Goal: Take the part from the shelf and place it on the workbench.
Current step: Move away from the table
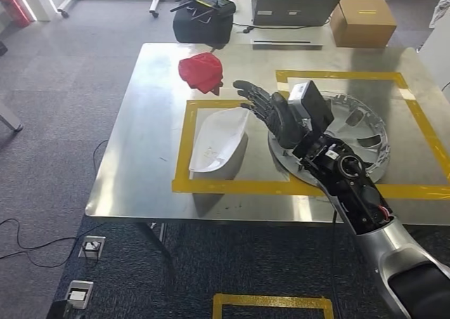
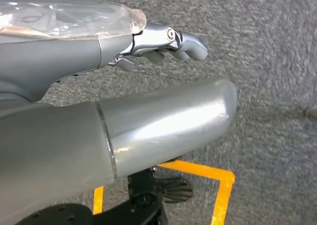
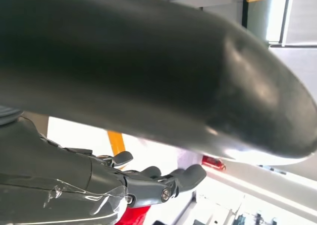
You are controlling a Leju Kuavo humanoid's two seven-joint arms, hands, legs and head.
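right hand (image 1: 268, 108): stretched out over the steel workbench (image 1: 143, 157), fingers extended and apart, holding nothing; it hovers beside the upper edge of the white part (image 1: 219, 140), and i cannot tell whether the fingertips touch it.
left hand (image 2: 164, 41): hanging low over grey carpet, fingers loosely straight, nothing in them.
task's thing: the white part, a curved shell-like panel, lies on the workbench inside the left yellow taped frame (image 1: 183, 150), tilted, its pointed end toward the right hand.
stage: judging by how things lie, the part is already down on the bench and the hand is free of it, so the step in hand looks like letting go and clearing away.
doing it well: lift the right hand up before drawing it back, so the fingers do not drag the light shell out of the frame (it looks thin and easy to nudge); keep the forearm high over the silver wheel cover (image 1: 356, 133) that lies under the wrist.
risk: a sideways sweep could push the part across the tape or toward the red cloth (image 1: 200, 72).
around: black bag (image 1: 203, 18), laptop (image 1: 294, 10) and cardboard box (image 1: 362, 21) on the table behind, with a person's arm at the laptop.
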